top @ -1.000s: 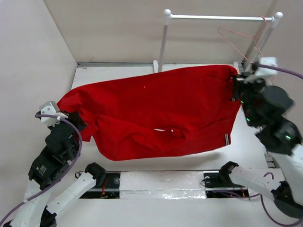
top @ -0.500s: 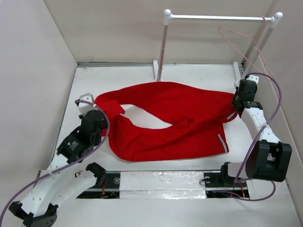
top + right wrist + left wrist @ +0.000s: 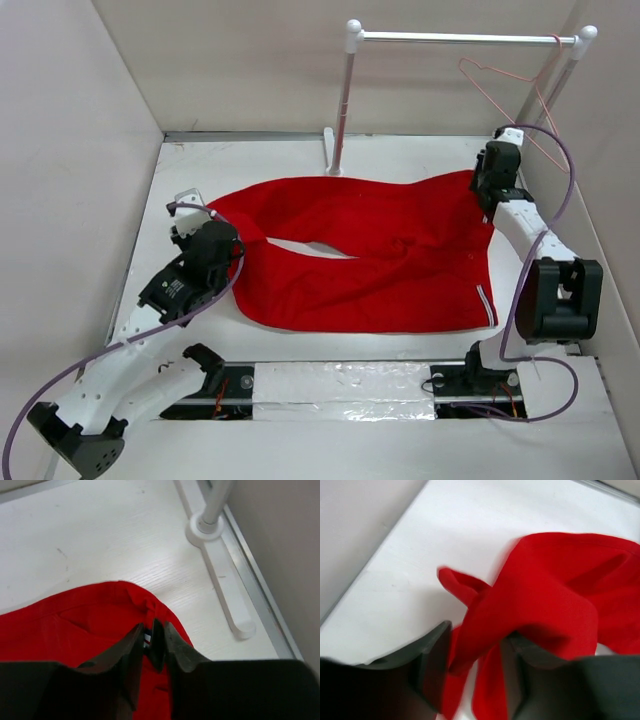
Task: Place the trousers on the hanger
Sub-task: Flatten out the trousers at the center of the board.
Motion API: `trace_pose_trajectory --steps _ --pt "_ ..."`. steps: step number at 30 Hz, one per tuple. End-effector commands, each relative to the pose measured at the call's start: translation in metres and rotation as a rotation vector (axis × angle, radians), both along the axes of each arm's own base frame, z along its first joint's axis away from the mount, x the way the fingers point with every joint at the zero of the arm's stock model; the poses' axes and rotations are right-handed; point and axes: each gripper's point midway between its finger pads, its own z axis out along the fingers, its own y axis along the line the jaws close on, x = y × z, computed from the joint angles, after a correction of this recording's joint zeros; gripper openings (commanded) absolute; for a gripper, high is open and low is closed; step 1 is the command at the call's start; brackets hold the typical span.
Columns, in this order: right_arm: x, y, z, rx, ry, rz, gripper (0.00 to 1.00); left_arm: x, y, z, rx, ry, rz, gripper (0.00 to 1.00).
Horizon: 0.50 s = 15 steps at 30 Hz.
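Note:
The red trousers point(image 3: 370, 260) lie spread flat across the table, a striped band at their near right corner. My left gripper point(image 3: 228, 240) is raised at their left end. In the left wrist view its jaws point(image 3: 475, 645) stand partly open with loose red cloth point(image 3: 545, 595) between them, not pinched. My right gripper point(image 3: 487, 185) rests at the far right corner. Its jaws point(image 3: 152, 630) stand slightly apart around a fold of the red waistband point(image 3: 75, 630). The thin pink wire hanger point(image 3: 510, 75) hangs from the right end of the rack bar, above and behind the right gripper.
A white-posted rack point(image 3: 460, 37) with a metal bar stands at the back; its right foot point(image 3: 220, 565) lies just beyond the right gripper. Walls close in the left, back and right sides. Both arm bases sit at the near edge.
A second ago both grippers held the trousers stretched in the air. The cloth came down onto the table, the right gripper moved down, and both jaws have parted.

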Motion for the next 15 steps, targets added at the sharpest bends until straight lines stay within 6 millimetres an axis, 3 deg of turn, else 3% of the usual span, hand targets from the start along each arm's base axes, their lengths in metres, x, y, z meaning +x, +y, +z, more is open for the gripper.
trace_pose_trajectory --steps 1,3,4,5,7,9,11,13,14,15 --pt "0.01 0.005 0.036 -0.019 -0.111 0.007 0.47 -0.004 0.027 0.037 0.006 -0.124 0.153 0.43" --pt "0.005 0.025 0.042 -0.019 -0.134 0.057 0.64 -0.004 0.029 0.041 0.008 -0.133 0.165 0.61" --pt "-0.001 0.032 0.056 -0.026 -0.167 0.077 0.75 -0.004 0.031 0.042 0.017 -0.134 0.175 0.67" --pt "-0.008 0.05 0.05 -0.029 -0.159 0.119 0.79 -0.003 0.032 0.047 0.02 -0.135 0.184 0.73" --pt "-0.022 0.07 0.065 -0.022 -0.202 0.179 0.81 -0.002 0.031 0.049 0.023 -0.129 0.183 0.74" --pt "-0.037 0.104 0.054 -0.013 -0.19 0.267 0.76 0.0 0.026 0.047 0.016 -0.118 0.167 0.74" --pt "-0.048 0.126 0.063 0.011 -0.24 0.332 0.43 0.004 0.016 0.035 -0.009 -0.087 0.121 0.73" --pt "-0.062 0.146 0.043 0.052 -0.214 0.399 0.0 0.007 0.004 0.023 -0.037 -0.056 0.07 0.72" --pt "-0.068 0.159 0.042 0.076 -0.222 0.461 0.0 0.009 0.0 0.014 -0.043 -0.037 0.062 0.72" --pt "-0.075 0.166 0.028 0.085 -0.204 0.493 0.0 0.01 -0.002 0.011 -0.05 -0.029 0.059 0.71"
